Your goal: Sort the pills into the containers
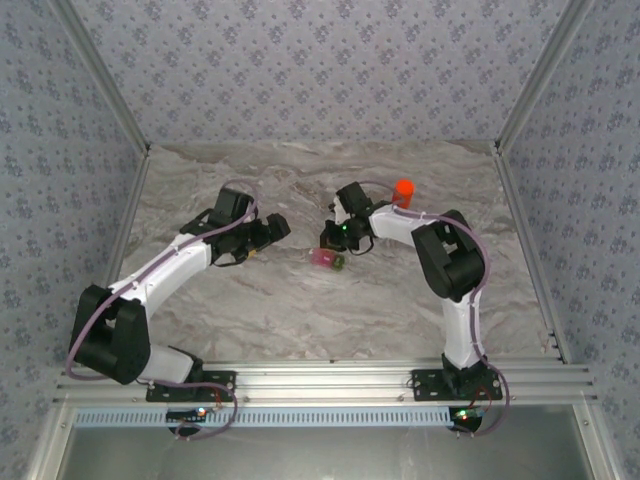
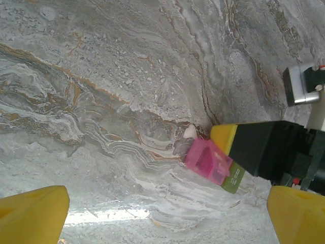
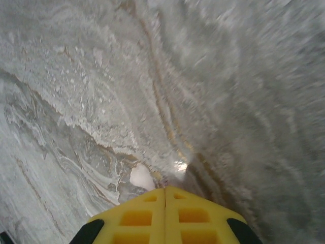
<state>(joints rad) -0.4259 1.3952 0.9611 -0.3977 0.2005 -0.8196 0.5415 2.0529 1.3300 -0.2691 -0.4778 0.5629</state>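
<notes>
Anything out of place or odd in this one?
A white pill lies loose on the table, right beside the containers but not in them. The right gripper is shut, with the pill just off its tips and apparently not gripped. Nothing else stands out.

Table (image 1: pixel 300 320): grey-white marbled top with tan veining, walled on three sides. An aluminium rail (image 1: pixel 330 375) runs along the near edge.

On the surface, near centre: the containers (image 1: pixel 327 260), one pink compartment and one olive-green, joined side by side. In the left wrist view the pair (image 2: pixel 208 160) lies tilted to the frame, pink half toward the open table.

One small white pill (image 2: pixel 190 132) sits on the marble just beside the pink compartment; contact cannot be judged. The right wrist view shows it (image 3: pixel 141 177) as a pale oval.

Orange bottle (image 1: pixel 403 190): upright, farther back and to the right, apart from the containers.
</notes>
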